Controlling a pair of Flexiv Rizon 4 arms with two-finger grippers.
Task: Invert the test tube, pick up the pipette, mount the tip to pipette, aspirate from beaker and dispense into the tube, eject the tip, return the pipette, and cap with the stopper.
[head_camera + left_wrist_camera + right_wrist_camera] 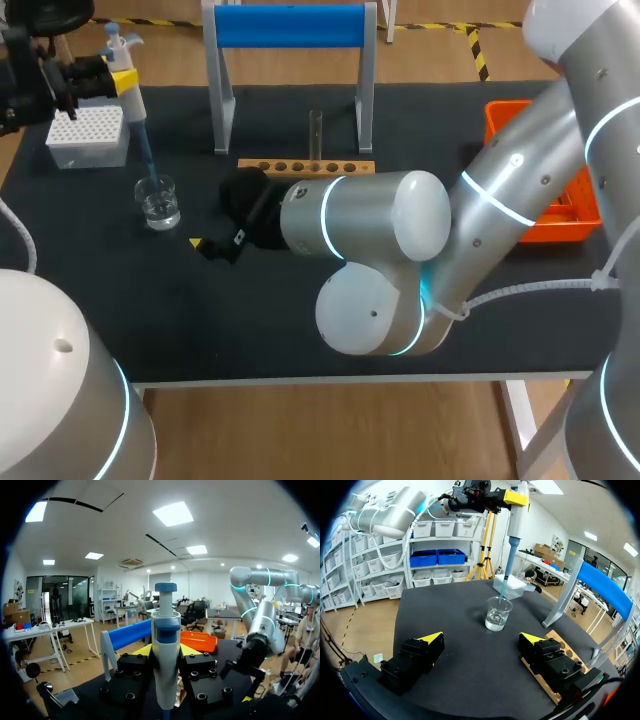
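Left gripper [166, 677] clenched on upright white-and-blue pipette [166, 630]; its long blue tip [509, 565] points straight down into clear glass beaker [498, 614], probably touching liquid. Right gripper [481, 640] released, low, beaker ahead of it.

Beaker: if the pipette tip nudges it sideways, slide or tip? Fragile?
The beaker looks like clear glass: probably brittle and slippery. It is squat with a little liquid low down, so likely light and stable; a nudge would probably slide it across the black table rather than tip it.
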